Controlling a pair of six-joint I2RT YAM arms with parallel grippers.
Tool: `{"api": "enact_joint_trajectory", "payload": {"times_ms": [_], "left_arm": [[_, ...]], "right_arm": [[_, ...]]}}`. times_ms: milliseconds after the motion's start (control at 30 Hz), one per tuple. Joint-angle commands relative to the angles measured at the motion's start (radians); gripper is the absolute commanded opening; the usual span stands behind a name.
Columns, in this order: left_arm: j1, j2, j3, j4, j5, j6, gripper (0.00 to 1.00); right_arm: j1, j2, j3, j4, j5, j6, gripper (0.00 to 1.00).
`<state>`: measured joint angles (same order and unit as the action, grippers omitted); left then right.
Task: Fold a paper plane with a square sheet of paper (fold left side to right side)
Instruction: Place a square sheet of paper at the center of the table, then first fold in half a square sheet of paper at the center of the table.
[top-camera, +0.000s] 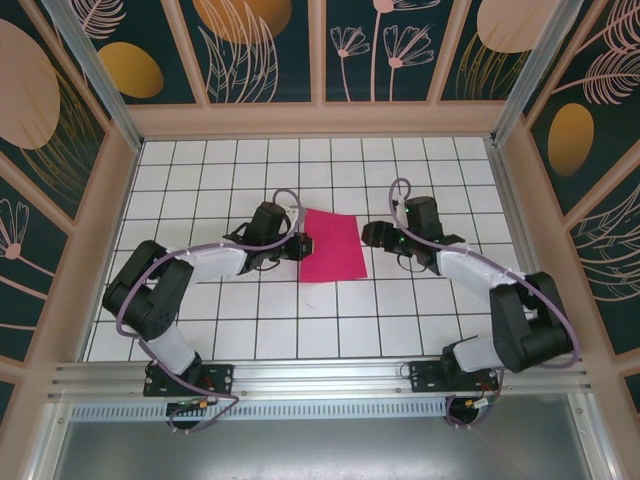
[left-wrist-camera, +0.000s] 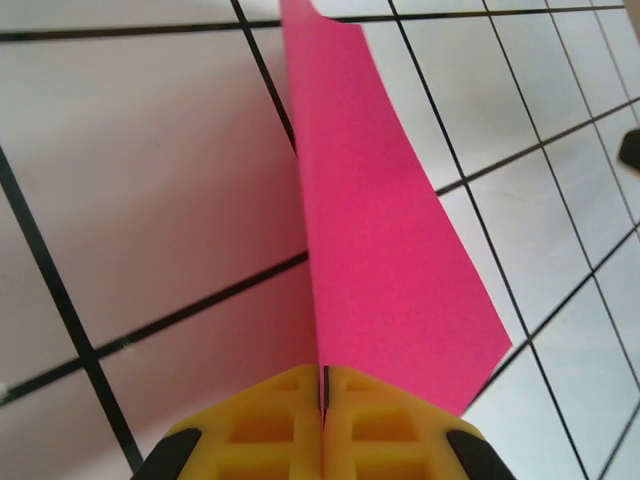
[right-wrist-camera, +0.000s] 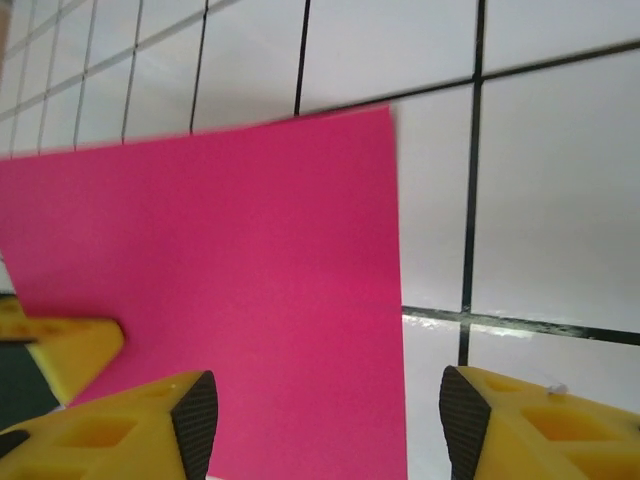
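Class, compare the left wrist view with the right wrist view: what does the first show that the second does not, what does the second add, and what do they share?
Left wrist view: the left gripper shut on an edge of the pink sheet of paper, lifting that edge off the table. Right wrist view: the right gripper, fingers apart, with one edge of the sheet seen in the gap between them. Shared: the pink sheet and the white gridded table.
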<state>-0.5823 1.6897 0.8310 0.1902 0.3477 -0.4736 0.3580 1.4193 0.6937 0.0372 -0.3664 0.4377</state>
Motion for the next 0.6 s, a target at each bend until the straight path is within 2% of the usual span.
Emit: {"api": "enact_joint_trajectory", "payload": {"times_ms": [0,267,567], "left_arm": [[0.008,0.011,0.042,-0.07,-0.054,0.046,0.0],[0.01,0.062,0.083,-0.101,-0.041,0.062,0.0],[0.009,0.085,0.129,-0.126,-0.031,0.058,0.02]], "right_arm": [[0.034,0.073,0.04,0.093,-0.027,0.056,0.63],[0.092,0.276,0.136,0.08,-0.021,0.067,0.59],[0.131,0.346,0.161,0.023,0.02,0.067,0.57]]}}
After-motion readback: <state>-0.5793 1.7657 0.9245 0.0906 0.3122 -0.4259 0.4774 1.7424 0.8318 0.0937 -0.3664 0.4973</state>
